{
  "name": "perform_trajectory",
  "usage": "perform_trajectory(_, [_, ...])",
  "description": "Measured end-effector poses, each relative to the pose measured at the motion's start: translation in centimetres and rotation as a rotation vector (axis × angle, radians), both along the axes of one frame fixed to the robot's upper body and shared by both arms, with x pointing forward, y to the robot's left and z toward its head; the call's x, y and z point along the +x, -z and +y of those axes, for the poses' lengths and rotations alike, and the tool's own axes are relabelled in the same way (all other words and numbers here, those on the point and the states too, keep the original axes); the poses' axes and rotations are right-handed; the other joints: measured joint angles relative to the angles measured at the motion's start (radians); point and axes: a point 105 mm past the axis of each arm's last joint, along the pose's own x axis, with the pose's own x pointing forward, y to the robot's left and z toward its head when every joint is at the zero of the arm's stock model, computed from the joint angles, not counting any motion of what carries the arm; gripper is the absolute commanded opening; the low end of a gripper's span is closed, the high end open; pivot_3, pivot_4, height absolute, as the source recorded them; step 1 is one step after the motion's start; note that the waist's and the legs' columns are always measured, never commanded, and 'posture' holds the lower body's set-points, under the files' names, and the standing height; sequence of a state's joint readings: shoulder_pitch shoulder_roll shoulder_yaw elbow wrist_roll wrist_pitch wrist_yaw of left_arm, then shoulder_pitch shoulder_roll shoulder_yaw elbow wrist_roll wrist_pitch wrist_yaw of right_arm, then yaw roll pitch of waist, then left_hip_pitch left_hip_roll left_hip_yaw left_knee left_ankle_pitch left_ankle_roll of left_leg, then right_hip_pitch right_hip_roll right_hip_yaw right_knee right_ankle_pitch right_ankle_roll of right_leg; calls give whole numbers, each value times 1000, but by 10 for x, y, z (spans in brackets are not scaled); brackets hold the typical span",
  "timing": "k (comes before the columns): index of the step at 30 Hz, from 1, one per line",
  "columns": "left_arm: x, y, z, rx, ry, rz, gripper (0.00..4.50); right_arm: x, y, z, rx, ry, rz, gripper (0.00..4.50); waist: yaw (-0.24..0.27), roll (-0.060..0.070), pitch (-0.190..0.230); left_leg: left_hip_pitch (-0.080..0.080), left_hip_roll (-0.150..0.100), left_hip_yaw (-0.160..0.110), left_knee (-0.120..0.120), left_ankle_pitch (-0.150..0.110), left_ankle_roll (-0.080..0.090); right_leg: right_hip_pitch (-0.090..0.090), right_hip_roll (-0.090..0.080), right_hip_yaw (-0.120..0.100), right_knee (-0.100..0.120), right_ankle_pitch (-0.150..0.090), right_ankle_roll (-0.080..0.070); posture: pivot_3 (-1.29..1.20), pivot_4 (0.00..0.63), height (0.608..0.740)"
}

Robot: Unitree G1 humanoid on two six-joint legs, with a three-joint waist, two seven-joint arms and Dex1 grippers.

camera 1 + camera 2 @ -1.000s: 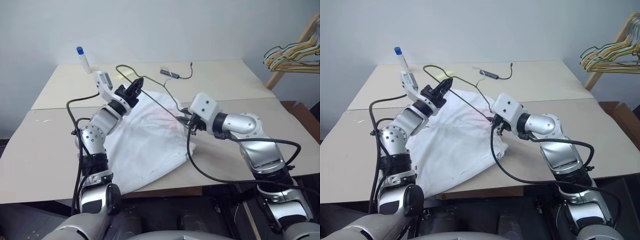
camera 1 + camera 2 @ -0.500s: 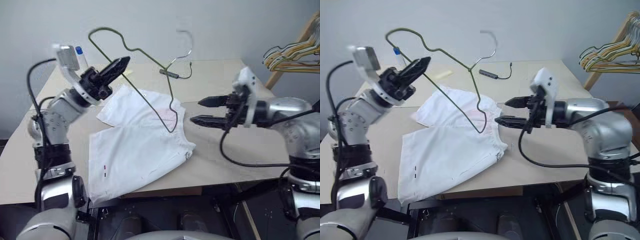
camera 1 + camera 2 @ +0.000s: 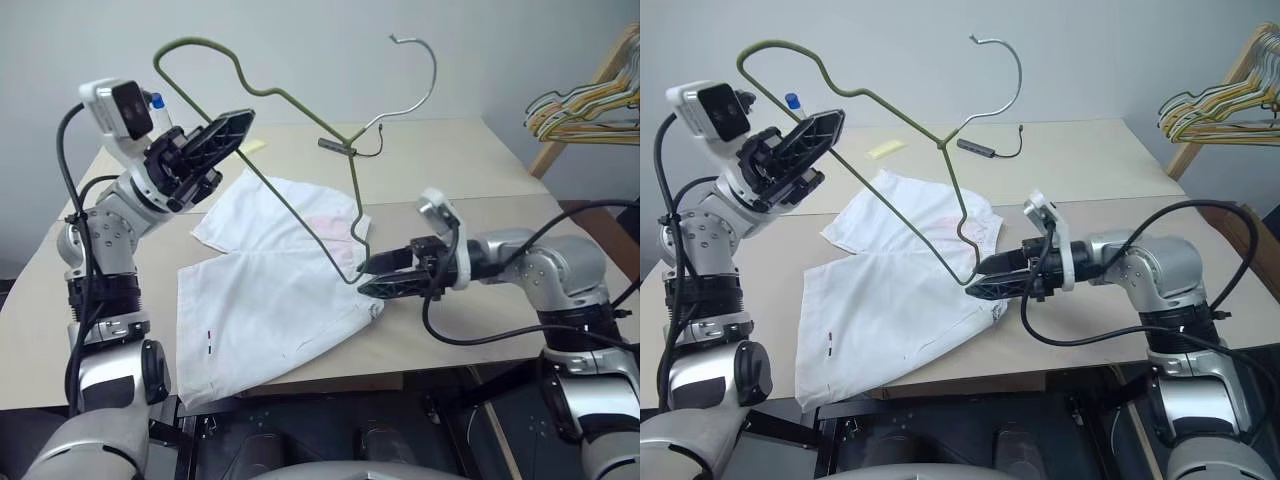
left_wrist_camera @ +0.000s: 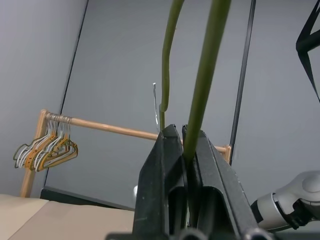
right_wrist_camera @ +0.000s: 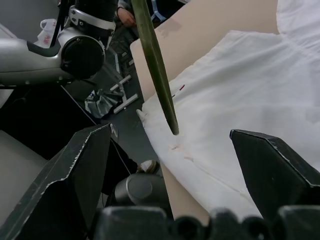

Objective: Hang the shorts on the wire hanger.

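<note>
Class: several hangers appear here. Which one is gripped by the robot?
The wire hanger, pinched in the left gripper above the table; the coloured hangers hang bunched on the wooden rail.

Beige table (image 3: 470, 165) before grey wall (image 3: 300, 40), wooden rack (image 3: 590, 90) beside

My left gripper (image 4: 182, 150) hides the stretch of the wire hanger (image 3: 300, 105) pinched between its fingers. The hanger's lower bend sits against my right gripper (image 3: 385, 275); contact unclear. The shorts' (image 3: 270, 300) marks are too small to read.
</note>
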State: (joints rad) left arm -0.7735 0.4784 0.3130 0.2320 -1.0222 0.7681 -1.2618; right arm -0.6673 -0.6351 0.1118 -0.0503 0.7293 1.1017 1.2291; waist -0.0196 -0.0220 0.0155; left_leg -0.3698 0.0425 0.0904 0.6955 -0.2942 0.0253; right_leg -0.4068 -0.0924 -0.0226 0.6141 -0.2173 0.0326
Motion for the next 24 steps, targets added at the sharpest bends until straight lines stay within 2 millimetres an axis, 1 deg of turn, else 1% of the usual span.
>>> perform_trajectory(3, [0,0,-1,-4,-1,-2,0,2,-4,8,15,-7,-15,4414,1,0,0,0,0,0,0,0,0,0,0,0,0,0,0,2,0,740])
perform_trajectory(9, [1,0,-1,-8,-4,0,0,2,-2,10,11,-3,-11,4414,3,0,0,0,0,0,0,0,0,0,0,0,0,0,0,2,0,740])
perform_trajectory(10, [1,0,-1,-8,-4,0,0,2,-2,10,11,-3,-8,4249,3,0,0,0,0,0,0,0,0,0,0,0,0,0,0,2,0,740])
perform_trajectory(12, [1,0,-1,-10,-2,-1,0,2,-2,11,10,-5,-5,3845,2,0,0,0,0,0,0,0,0,0,0,0,0,0,0,0,0,740])
perform_trajectory(13, [1,0,-1,-11,-2,0,0,2,-1,11,10,-6,-5,3575,2,0,0,0,0,0,0,0,0,0,0,0,0,0,0,1,0,740])
perform_trajectory(17, [1,1,-3,-14,-2,4,0,1,-1,16,21,-11,-2,2144,2,0,0,0,0,0,0,0,0,0,0,0,0,0,0,-3,0,740])
perform_trajectory(19, [1,1,-3,-17,0,5,0,2,0,16,20,-7,-2,1472,2,0,0,0,0,0,0,0,0,0,0,0,0,0,0,-4,0,740])
perform_trajectory(22, [2,1,-4,-20,2,6,0,3,0,16,18,-2,-2,336,2,0,0,0,0,0,0,0,0,0,0,0,0,0,0,-4,0,740])
perform_trajectory(23, [2,1,-4,-21,-5,5,0,2,0,16,21,-8,-2,31,2,0,0,0,0,0,0,0,0,0,0,0,0,0,0,-4,0,740])
perform_trajectory(24, [3,1,-2,-26,-15,1,0,1,-1,17,25,-18,-3,31,2,0,0,0,0,0,0,0,0,0,0,0,0,0,0,-5,0,740])
